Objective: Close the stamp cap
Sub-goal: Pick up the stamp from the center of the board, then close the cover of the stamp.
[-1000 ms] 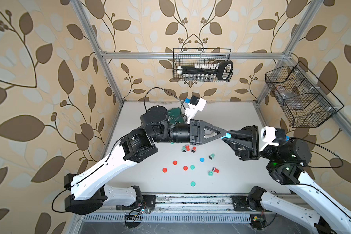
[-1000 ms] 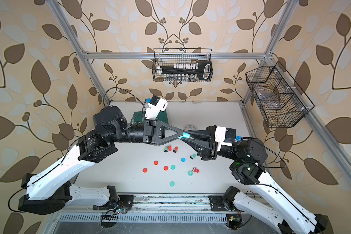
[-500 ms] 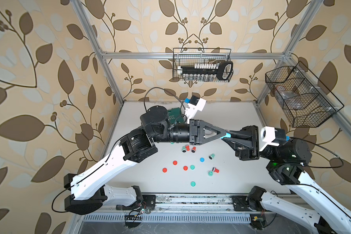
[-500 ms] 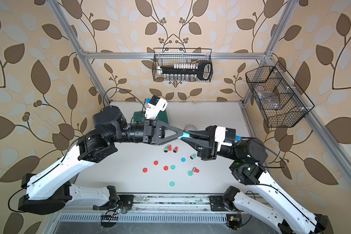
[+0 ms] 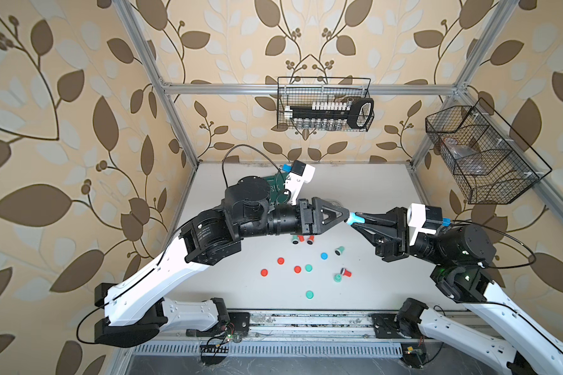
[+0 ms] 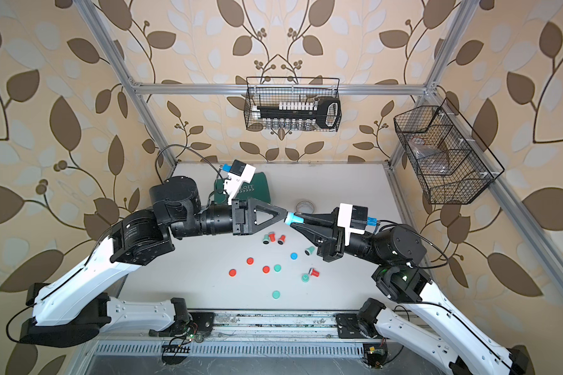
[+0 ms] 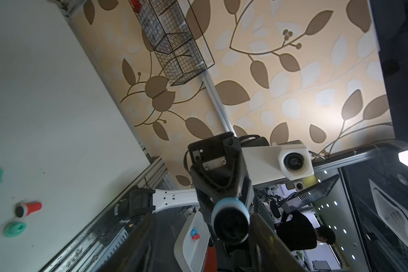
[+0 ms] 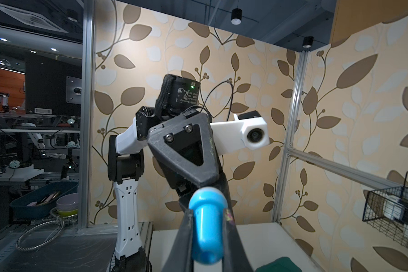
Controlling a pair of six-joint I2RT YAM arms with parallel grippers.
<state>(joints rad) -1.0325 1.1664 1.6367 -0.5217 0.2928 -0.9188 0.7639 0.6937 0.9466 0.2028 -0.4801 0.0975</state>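
Stamp [image 5: 358, 218] mid-frame sits clamped in right gripper [image 6: 301, 220], left gripper [image 5: 346, 217] open around cap [image 8: 207, 196], which may pop off if half-seated.

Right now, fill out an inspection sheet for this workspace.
Surface: white table, no spills seen.
Job's things: blue stamp held in the air between the arms; cap seating cannot be told.
Clutter: red cap, green cap, blue cap and red stamp loose on the table; green case and tape roll at the back.
Grippers: right gripper jaws shut on the blue stamp; left gripper jaws open, flanking its end.
Cables: black cable loops above the left arm.
Surroundings: back basket and side basket hang on the walls.
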